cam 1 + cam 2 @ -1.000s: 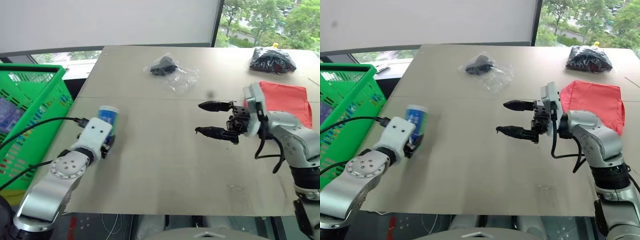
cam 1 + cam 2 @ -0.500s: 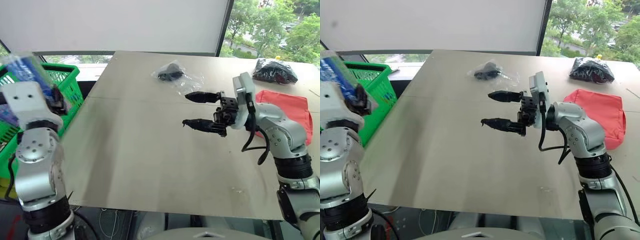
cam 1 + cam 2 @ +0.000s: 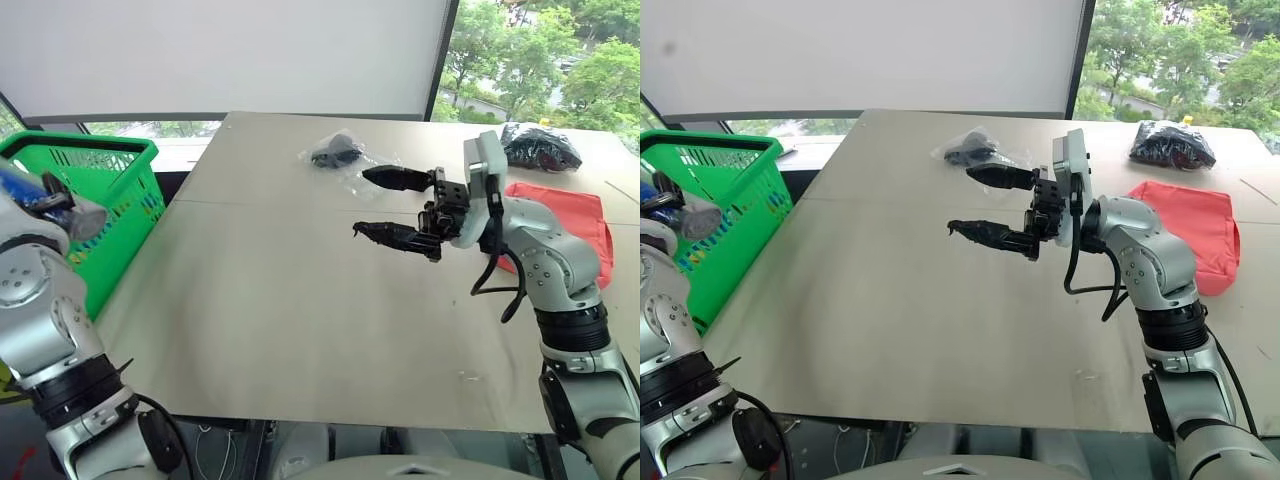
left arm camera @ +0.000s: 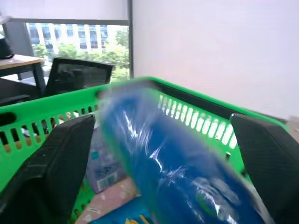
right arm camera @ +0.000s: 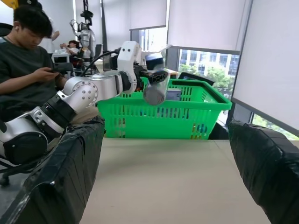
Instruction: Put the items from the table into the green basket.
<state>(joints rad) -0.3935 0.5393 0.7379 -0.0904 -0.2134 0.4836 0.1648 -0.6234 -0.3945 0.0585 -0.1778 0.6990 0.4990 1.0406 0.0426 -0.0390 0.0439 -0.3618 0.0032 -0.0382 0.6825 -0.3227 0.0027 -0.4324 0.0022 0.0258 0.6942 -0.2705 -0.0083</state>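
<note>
Right now the left claw (image 4: pixel 161 121) hangs over the green basket (image 3: pixel 90 150), its 2 fingers spread wide on either side of the blue-green cylinder (image 4: pixel 177 172). The left wrist view shows a gap between the cylinder and at least 1 finger, so we judge it let go and dropping, not gripped. Below it a barcoded pack (image 4: pixel 105 163) already lies in the basket.

The right claw (image 3: pixel 361 200) hovers above the worktop (image 3: pixel 260 300), fingers parted and empty, just beside the clear bag with a black object (image 3: pixel 335 152). Well apart from it on the worktop's right lie the red fabric pouch (image 3: pixel 560 205) and the black bag (image 3: pixel 540 148).

We expect the cylinder to be stiff and fairly light, with a glossy wrap that could slip, so a hold across its middle suits it. The clear bag looks thin, crinkly and slick. We would close on the black lump through the film, not on loose plastic, which may slide out. The pouch looks soft and limp, so we would pinch a raised fold near its edge. The black bag looks lumpy and yielding, and we would take it across its bulk.
</note>
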